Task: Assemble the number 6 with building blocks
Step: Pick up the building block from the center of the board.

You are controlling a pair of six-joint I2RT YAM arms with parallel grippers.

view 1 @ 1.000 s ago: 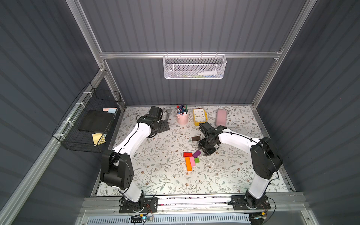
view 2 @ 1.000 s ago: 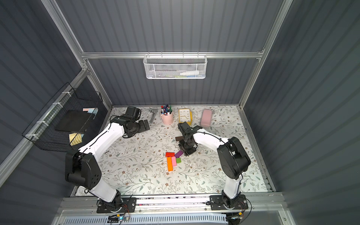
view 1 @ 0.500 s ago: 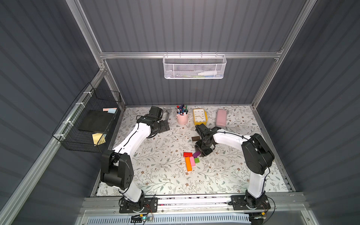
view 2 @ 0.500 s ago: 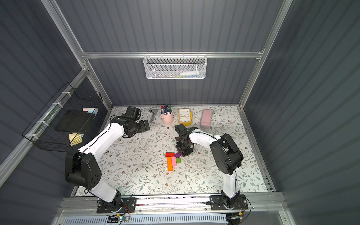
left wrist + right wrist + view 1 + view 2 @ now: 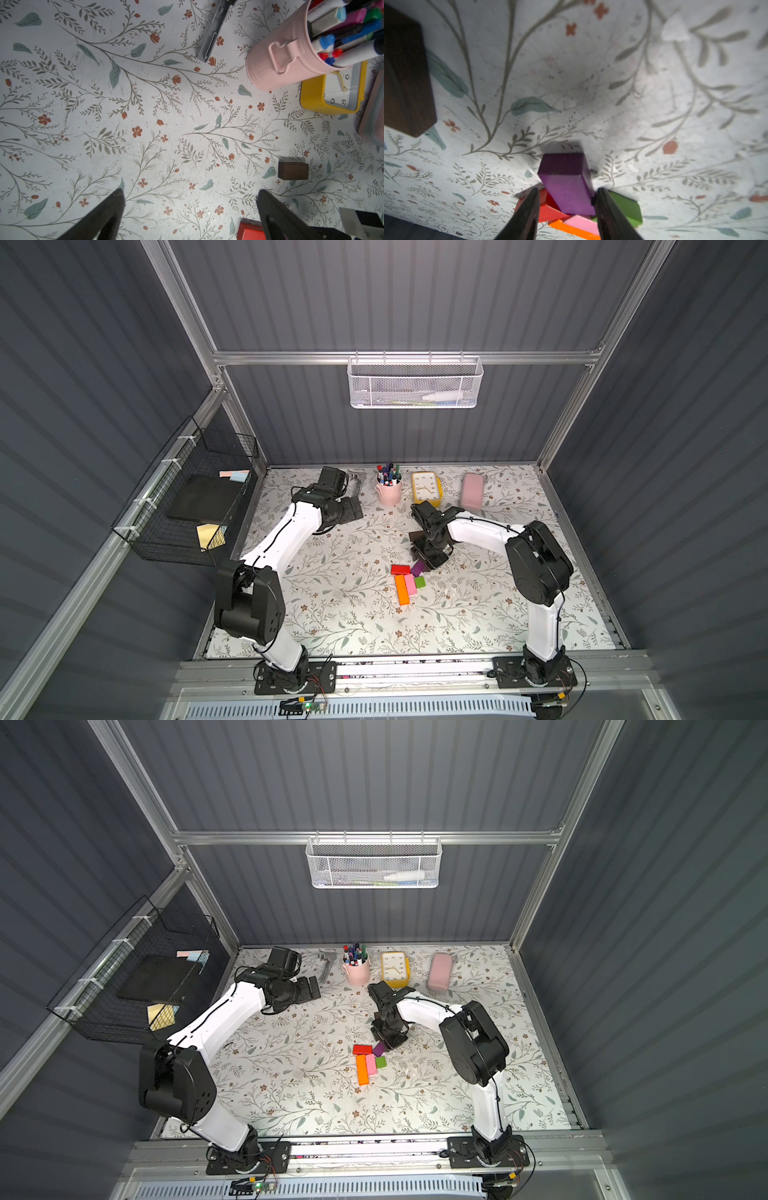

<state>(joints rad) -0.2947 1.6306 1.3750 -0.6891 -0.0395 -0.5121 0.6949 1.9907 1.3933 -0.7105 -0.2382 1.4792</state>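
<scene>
Purple block (image 5: 564, 166), tilted over the red block (image 5: 550, 212), is not yet pinched by the right hand (image 5: 568, 188); the left hand (image 5: 191, 190) is spread.

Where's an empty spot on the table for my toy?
Bare mat: between the orange block and the front rail, and between the left arm and the red block. Crowded: the back row with pink cup and yellow clock, and around the right tool at the purple block.

Long orange bar (image 5: 401, 590), pink bar (image 5: 410, 584) and green cube (image 5: 420, 582) lie side by side; red bar (image 5: 400, 570) caps them; purple bar (image 5: 417, 568) tilts; dark brown block (image 5: 414, 536) lies apart.
</scene>
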